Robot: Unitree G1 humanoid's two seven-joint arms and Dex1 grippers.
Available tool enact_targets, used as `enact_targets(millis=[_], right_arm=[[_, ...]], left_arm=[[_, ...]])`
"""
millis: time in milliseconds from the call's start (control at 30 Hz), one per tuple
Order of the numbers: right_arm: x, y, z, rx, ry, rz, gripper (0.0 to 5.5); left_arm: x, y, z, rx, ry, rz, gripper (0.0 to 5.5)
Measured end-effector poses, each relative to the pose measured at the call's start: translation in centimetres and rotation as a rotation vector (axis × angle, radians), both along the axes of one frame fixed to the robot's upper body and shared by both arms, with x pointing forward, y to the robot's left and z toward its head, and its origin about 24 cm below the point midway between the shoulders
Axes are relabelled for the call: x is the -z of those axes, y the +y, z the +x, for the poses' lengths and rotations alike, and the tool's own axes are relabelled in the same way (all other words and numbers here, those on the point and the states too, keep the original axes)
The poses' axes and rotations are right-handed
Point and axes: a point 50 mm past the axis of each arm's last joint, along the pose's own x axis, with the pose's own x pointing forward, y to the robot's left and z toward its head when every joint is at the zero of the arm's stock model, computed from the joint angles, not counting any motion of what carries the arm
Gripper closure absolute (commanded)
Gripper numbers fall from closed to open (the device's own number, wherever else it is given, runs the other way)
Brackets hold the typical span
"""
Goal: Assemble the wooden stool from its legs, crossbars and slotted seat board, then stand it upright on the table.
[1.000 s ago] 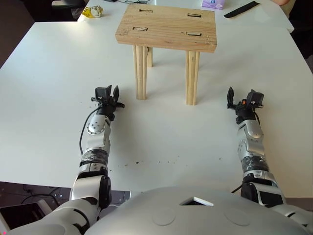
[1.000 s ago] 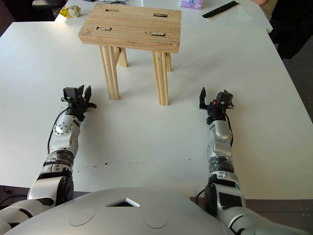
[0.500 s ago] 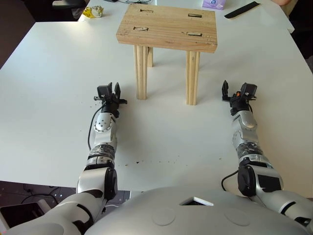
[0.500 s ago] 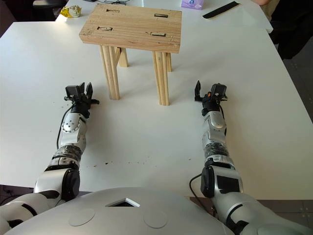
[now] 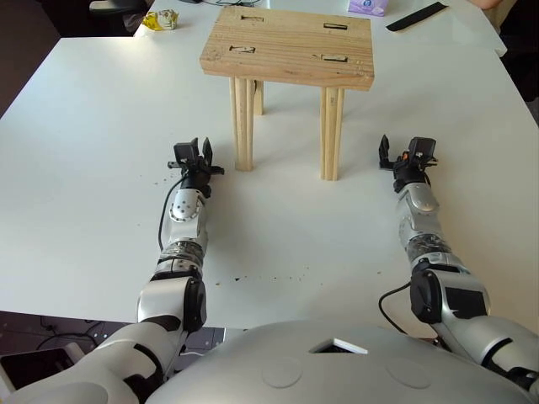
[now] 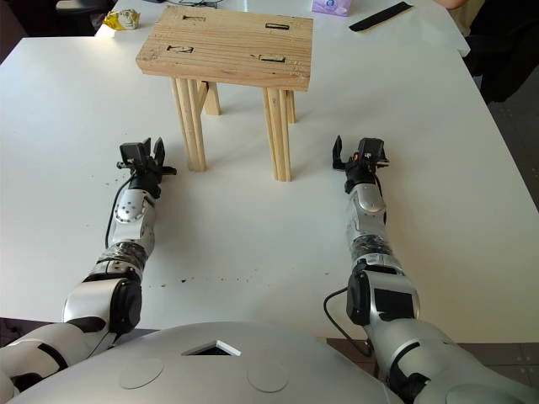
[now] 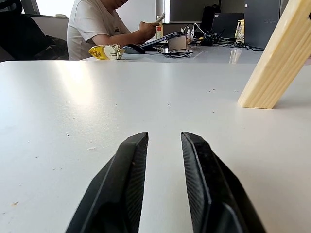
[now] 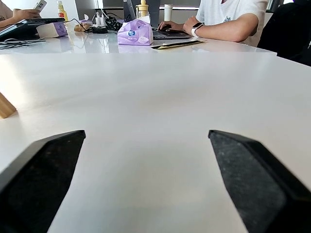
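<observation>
The wooden stool stands upright at the far middle of the white table [image 5: 93,126], its slotted seat board [image 5: 286,46] resting on pale legs [image 5: 243,126]. My left gripper [image 5: 200,151] lies low on the table just left of the stool's near left leg [image 7: 272,63]. Its black fingers [image 7: 127,160] are a narrow gap apart with nothing between them. My right gripper [image 5: 397,150] rests right of the near right leg [image 5: 330,135]. It is wide open and empty, its fingers [image 8: 43,160] spread far apart over bare tabletop.
A yellow packet [image 5: 160,19] lies at the far left corner. A purple tissue pack [image 5: 368,7] and a black strip [image 5: 415,16] lie at the far right. Small dark specks [image 5: 253,278] dot the near table. Open room lies between the arms.
Both arms have stretched forward and inward toward the stool: the left gripper went right and farther, the right gripper left and farther. The stool has not moved.
</observation>
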Motion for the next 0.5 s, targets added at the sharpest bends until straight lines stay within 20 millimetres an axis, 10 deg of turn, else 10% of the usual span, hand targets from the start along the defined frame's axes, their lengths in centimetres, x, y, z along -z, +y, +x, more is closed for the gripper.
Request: enact_targets(millis=[500], right_arm=[[-0.1,0.6,0.9,0.049,0.002,0.011,0.82]], left_arm=[[-0.6,-0.7,2.0,0.020,0.037,-0.019,4.23]])
